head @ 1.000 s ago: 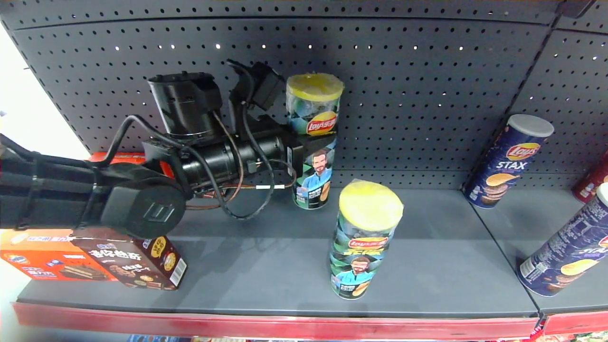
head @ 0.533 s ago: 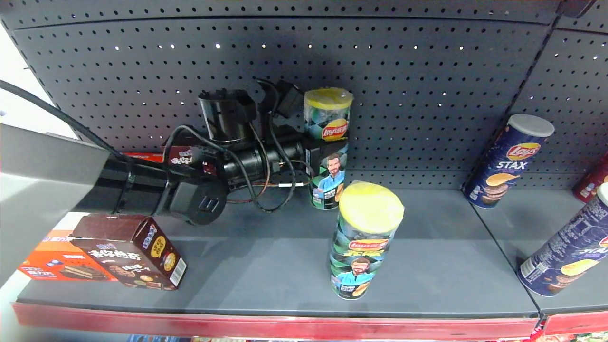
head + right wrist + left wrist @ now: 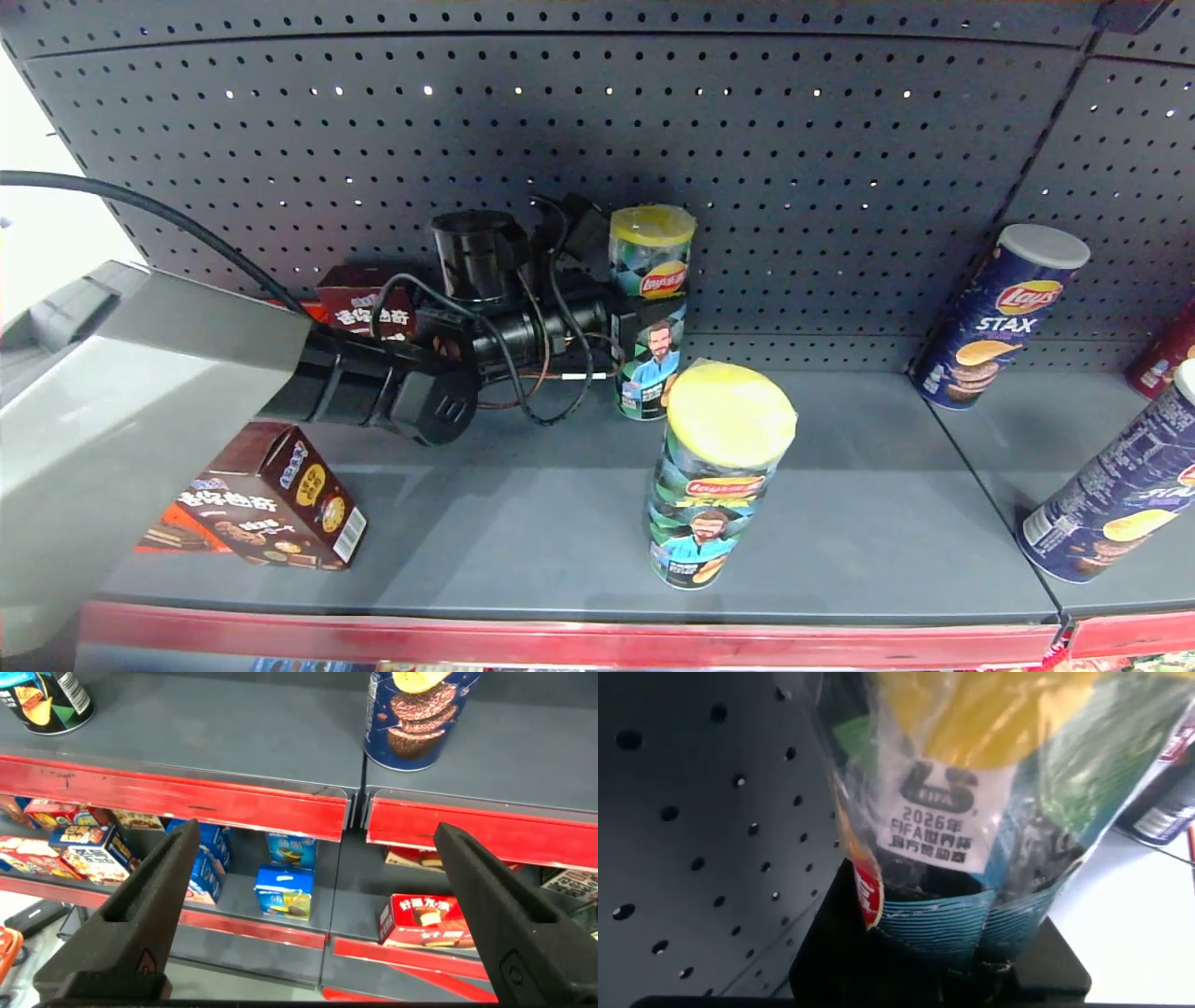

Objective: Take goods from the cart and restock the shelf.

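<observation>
My left gripper [image 3: 631, 320] is shut on a yellow-lidded chip can [image 3: 651, 280], upright at the back of the grey shelf [image 3: 523, 523], close to the pegboard. Whether its base touches the shelf I cannot tell. From the left wrist, that can [image 3: 952, 812] stands between the jaws with its plastic wrap crumpled. A second, identical can [image 3: 719, 476] stands nearer the shelf's front edge, just right of the held one. My right gripper [image 3: 322, 905] hangs open below the shelf's red front lip [image 3: 187, 789], holding nothing.
Blue chip cans lean at the right, one at the back [image 3: 999, 317] and one at the front [image 3: 1111, 495]. A brown biscuit box [image 3: 271, 509] sits front left, another [image 3: 364, 303] behind my arm. Lower shelves hold boxed goods [image 3: 285, 882].
My left arm has reached deeper into the shelf, carrying the can back toward the pegboard and slightly right. The front can and boxes stayed put.
</observation>
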### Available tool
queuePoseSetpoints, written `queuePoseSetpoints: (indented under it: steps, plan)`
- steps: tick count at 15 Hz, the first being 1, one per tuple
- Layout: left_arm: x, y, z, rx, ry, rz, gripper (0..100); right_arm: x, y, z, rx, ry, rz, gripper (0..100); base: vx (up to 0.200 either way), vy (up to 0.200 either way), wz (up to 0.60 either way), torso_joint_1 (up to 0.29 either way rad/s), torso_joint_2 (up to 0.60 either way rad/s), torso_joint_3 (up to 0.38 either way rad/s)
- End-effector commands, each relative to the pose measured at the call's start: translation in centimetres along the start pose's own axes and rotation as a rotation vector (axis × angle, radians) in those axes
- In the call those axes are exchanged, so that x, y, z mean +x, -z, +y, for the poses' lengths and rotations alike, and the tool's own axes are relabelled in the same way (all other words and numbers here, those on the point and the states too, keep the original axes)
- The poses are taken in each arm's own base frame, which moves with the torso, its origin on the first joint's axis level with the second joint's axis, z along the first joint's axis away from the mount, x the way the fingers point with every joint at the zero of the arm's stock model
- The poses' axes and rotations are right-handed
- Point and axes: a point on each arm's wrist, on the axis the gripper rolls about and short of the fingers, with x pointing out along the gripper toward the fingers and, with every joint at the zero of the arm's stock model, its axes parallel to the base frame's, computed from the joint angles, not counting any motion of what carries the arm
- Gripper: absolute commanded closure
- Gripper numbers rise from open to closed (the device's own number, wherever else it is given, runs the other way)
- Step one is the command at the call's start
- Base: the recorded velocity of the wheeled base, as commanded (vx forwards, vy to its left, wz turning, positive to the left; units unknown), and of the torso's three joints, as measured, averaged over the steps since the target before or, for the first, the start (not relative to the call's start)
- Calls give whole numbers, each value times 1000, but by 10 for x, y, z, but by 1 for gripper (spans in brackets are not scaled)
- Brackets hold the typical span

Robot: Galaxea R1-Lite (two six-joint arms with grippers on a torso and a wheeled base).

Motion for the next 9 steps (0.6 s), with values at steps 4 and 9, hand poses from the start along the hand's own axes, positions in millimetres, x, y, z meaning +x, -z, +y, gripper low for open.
queuePoseSetpoints:
  steps: [4, 9]
  plan:
    - [13, 23, 11, 26, -4, 13, 100, 0, 0, 0, 0, 0, 2, 0, 0, 0, 0, 0, 0, 0]
    - [16, 27, 13, 36, -3, 3, 100, 0, 0, 0, 0, 0, 2, 0, 0, 0, 0, 0, 0, 0]
